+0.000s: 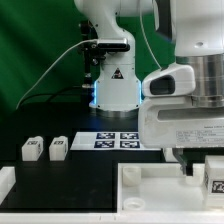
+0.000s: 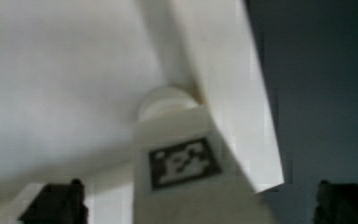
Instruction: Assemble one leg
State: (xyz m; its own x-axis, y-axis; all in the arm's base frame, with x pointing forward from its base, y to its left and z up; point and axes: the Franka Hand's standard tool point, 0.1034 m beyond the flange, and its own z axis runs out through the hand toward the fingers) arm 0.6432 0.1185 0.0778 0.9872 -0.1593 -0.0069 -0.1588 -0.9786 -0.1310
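A leg [image 2: 185, 160], a white post with a black-and-white tag, stands against the corner of the large white panel [image 2: 69, 90]. My gripper [image 2: 202, 205] is open, with one dark finger on each side of the leg. A gap shows between the leg and at least one finger. In the exterior view the gripper [image 1: 198, 168] hangs low at the right over the panel [image 1: 150, 190], and the tagged leg [image 1: 214, 181] shows just beside it. Two more legs [image 1: 30, 149] [image 1: 58, 148] lie on the dark table at the exterior view's left.
The marker board [image 1: 118, 139] lies flat on the table in front of the arm's base [image 1: 112, 90]. A green curtain hangs behind. A white block [image 1: 5, 183] sits at the lower left edge of the exterior view.
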